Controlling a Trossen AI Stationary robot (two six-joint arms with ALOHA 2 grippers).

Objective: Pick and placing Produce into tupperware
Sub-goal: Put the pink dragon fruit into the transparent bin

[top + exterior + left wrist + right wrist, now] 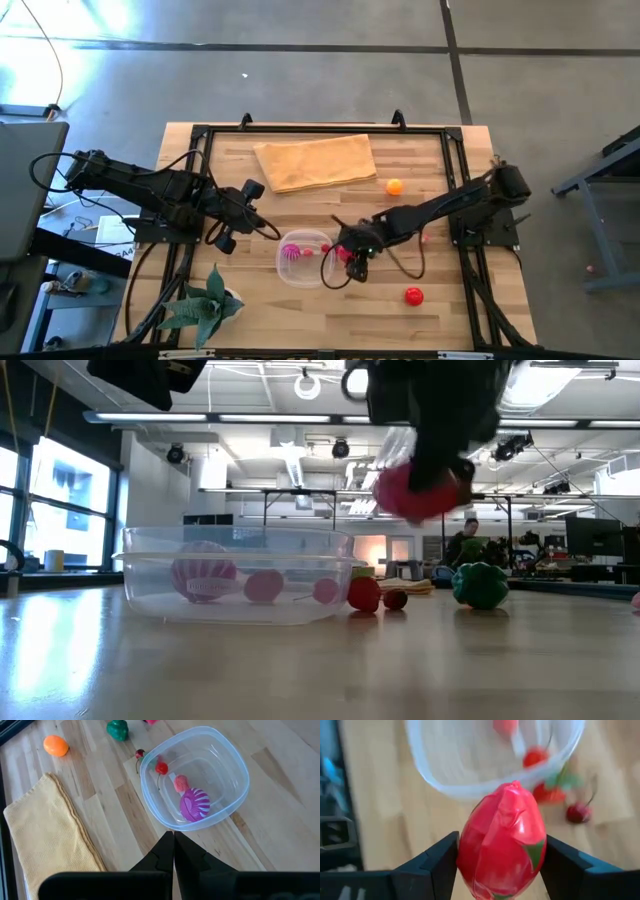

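Now right gripper (pixel 502 865) jaws pinch red fruit (pixel 502 845) sideways; pointed end toward tupperware (pixel 470 780).

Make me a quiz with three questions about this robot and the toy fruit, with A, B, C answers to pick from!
1. Where is the tan cloth?
A. inside the clear container
B. on the table, at the far edge beyond the clear container
C. under the plant

2. What colour is the fruit held by the right gripper?
A. red
B. blue
C. yellow

3. How is the left gripper?
A. shut on the orange ball
B. wide open
C. shut, holding nothing

Answers:
1 B: in the high view the cloth lies flat on the table beyond the clear container.
2 A: the right wrist view shows a red fruit squeezed between the two fingers.
3 C: the left wrist view shows its fingers pressed together with nothing between them; the orange ball lies far off.
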